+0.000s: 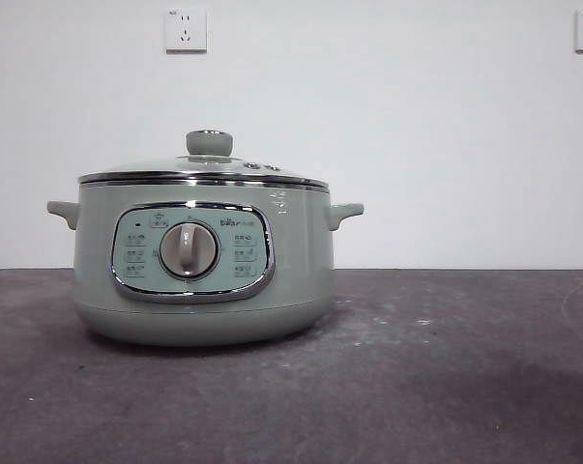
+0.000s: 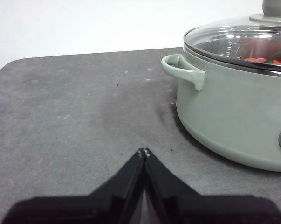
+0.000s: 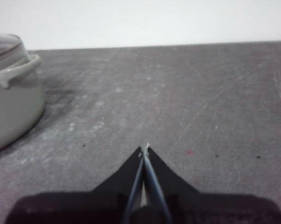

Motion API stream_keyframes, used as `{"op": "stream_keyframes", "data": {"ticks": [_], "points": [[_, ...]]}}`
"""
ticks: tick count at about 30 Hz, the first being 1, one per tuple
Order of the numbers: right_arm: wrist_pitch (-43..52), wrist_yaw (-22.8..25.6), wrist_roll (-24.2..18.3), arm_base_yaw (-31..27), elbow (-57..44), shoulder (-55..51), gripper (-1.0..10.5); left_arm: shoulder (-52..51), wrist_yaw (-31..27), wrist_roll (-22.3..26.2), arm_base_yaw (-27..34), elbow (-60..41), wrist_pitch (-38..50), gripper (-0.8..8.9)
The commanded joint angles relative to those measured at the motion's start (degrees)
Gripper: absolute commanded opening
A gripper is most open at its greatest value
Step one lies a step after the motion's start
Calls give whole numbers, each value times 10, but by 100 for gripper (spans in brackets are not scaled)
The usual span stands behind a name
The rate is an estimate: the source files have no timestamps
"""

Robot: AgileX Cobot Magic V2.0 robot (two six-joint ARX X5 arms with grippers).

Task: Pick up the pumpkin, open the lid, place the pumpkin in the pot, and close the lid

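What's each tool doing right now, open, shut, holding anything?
Left tool: shut, holding nothing, low over the table beside the pot.
Right tool: shut, holding nothing, over bare table on the pot's other side.

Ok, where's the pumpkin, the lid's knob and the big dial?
pumpkin (image 2: 256, 59), left wrist view, orange top seen through the glass.
lid's knob (image 1: 209, 143), front view, its side.
dial (image 1: 189, 250), front view, its middle.

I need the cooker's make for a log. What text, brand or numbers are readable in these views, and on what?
Control panel of the pot: a small brand mark right of the dial, too blurred to read.
Same panel: small button labels either side of the dial, too small to read.
No other text shows.
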Motion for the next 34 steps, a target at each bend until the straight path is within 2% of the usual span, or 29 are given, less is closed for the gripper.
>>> {"op": "stream_keyframes", "data": {"ticks": [1, 3, 34], "points": [[-5, -1, 14, 0, -5, -2, 1, -2, -2, -3, 2, -9, 1, -3], [-5, -1, 34, 0, -5, -2, 1, -2, -2, -3, 2, -9, 1, -3], [-5, 3, 33, 0, -5, -1, 1, -2, -2, -3, 2, -9, 1, -3]]}}
